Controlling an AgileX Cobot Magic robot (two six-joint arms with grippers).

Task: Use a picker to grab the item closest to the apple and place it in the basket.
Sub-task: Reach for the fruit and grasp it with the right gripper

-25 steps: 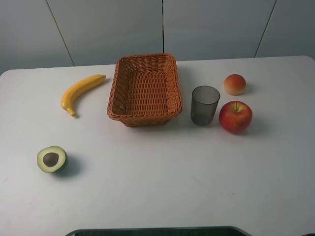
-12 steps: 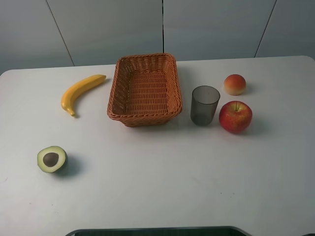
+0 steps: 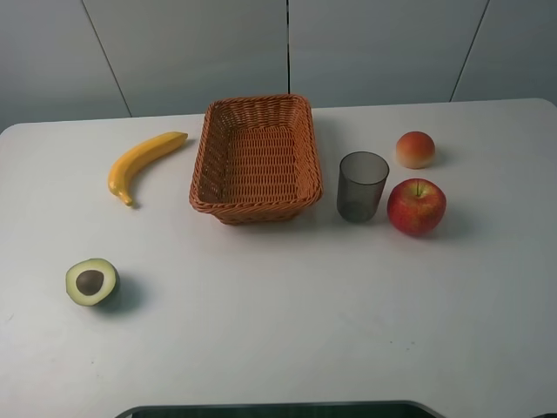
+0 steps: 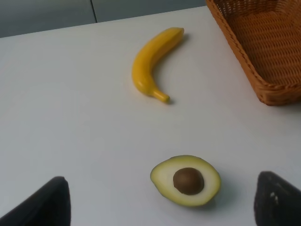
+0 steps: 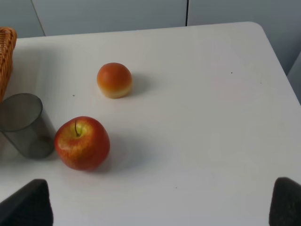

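Left end effector (image 4: 162, 209), visible only in its own wrist view, is angled down toward the worktop (image 3: 296, 331) on the banana side of the basket (image 3: 252, 212); its two dark fingertips (image 4: 49, 205) stand wide apart and hold nothing, with the avocado half (image 3: 91, 282) lying between and just beyond them; right end effector (image 5: 155, 207) is likewise angled down on the opposite side of the basket, its fingertips (image 5: 28, 205) spread wide and empty, well apart from every object. The cup (image 3: 362, 185), smoky grey and translucent, stands upright just beside the basket's wall on the apple side, separated from it by a narrow strip of worktop; the apple (image 3: 416, 206) sits next to the cup on the side away from the basket, though whether the two touch cannot be told; the peach-like fruit (image 3: 415, 149) lies farther from the basket than the cup, toward the worktop's rear edge, apart from the apple. The high view gives the whole layout; the left wrist view shows the avocado's brown pit up close and the banana (image 3: 144, 162) curving well clear of the basket's other long wall; the right wrist view shows only a corner of the basket's rim. Open worktop runs from the basket's near wall to the front edge; the rounded rear corner lies well beyond the peach-like fruit.
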